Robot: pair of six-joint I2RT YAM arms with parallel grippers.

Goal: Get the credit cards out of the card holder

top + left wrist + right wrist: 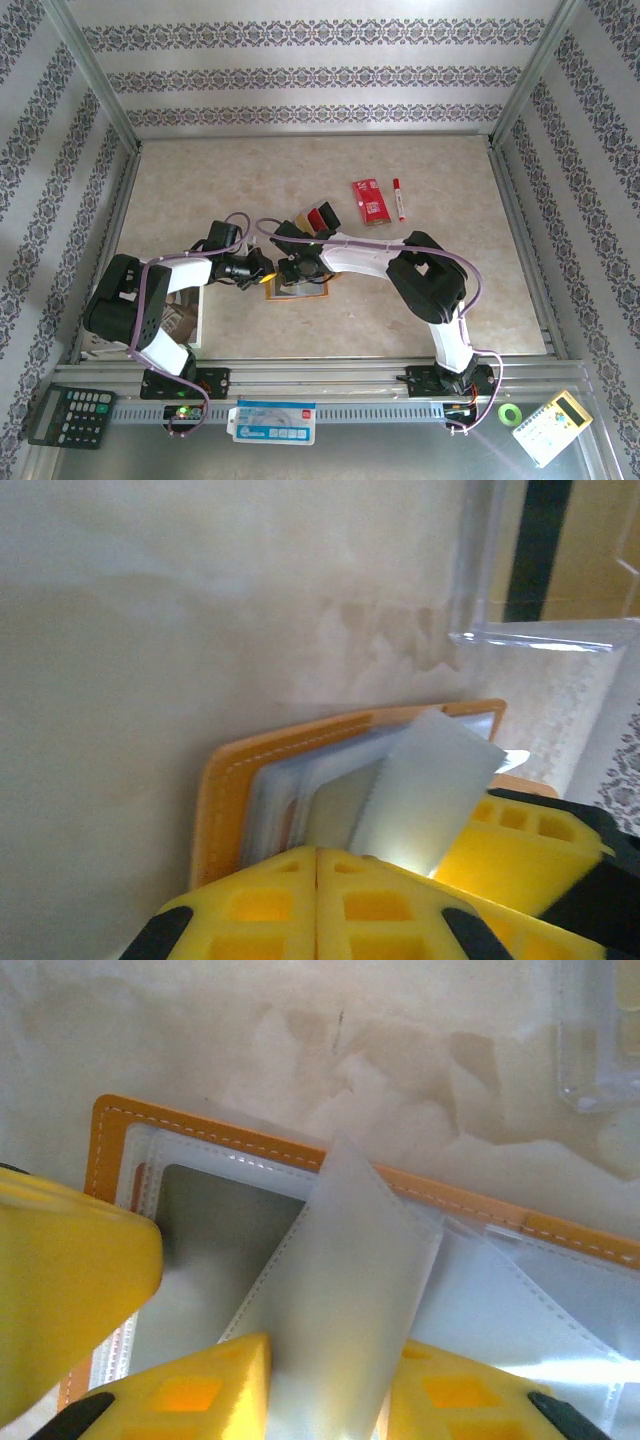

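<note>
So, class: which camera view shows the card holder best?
Right wrist: the card holder lies open, orange stitched rim and clear pockets plain. Left wrist shows one blurred corner; top external, an edge beneath the arms.

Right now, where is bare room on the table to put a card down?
Free: the far-left table behind the left arm; the right side between the marker and the rail; the near strip in front of the card holder. Crowded: the middle, where the left gripper and right gripper meet over the holder, with credit cards and red packet just beyond.
</note>
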